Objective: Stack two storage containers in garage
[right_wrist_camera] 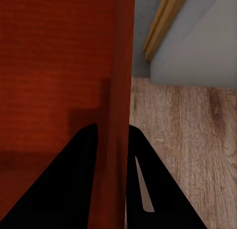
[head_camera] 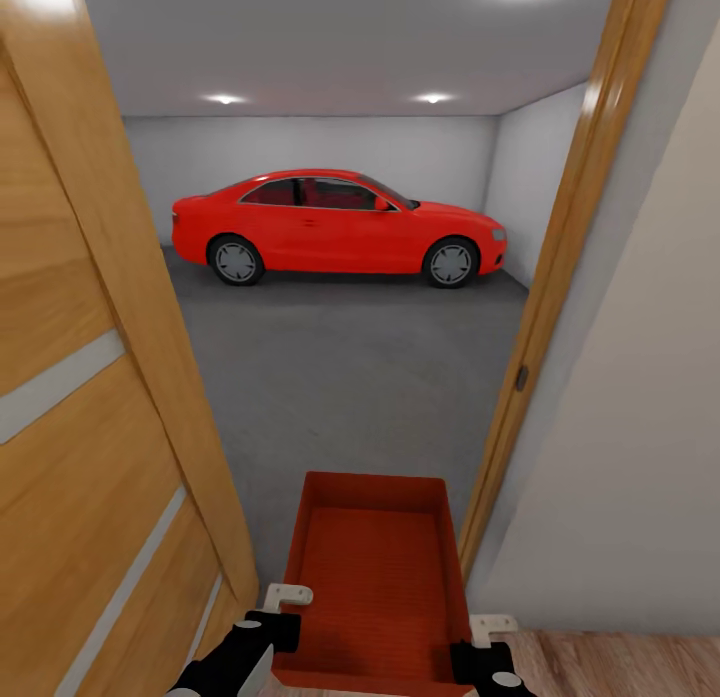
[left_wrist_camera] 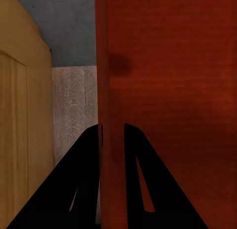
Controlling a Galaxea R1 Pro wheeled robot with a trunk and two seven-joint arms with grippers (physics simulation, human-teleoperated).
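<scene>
The storage container [head_camera: 372,577] hangs in the doorway between both arms, carried level above the threshold. The left claw [left_wrist_camera: 112,135] pinches its left wall, the right claw [right_wrist_camera: 112,135] its right wall. Ahead lies the garage floor [head_camera: 350,377] with a red car [head_camera: 340,227]; the wooden door [head_camera: 90,377] stands open at left.

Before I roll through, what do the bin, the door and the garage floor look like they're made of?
Bin: likely plastic, orange-red, matte, thin plain walls with faint ribbing. Door: wood or veneer, visible grain, slight sheen, pale inlaid strips. Garage floor: probably concrete, dark grey, matte, mottled.
</scene>
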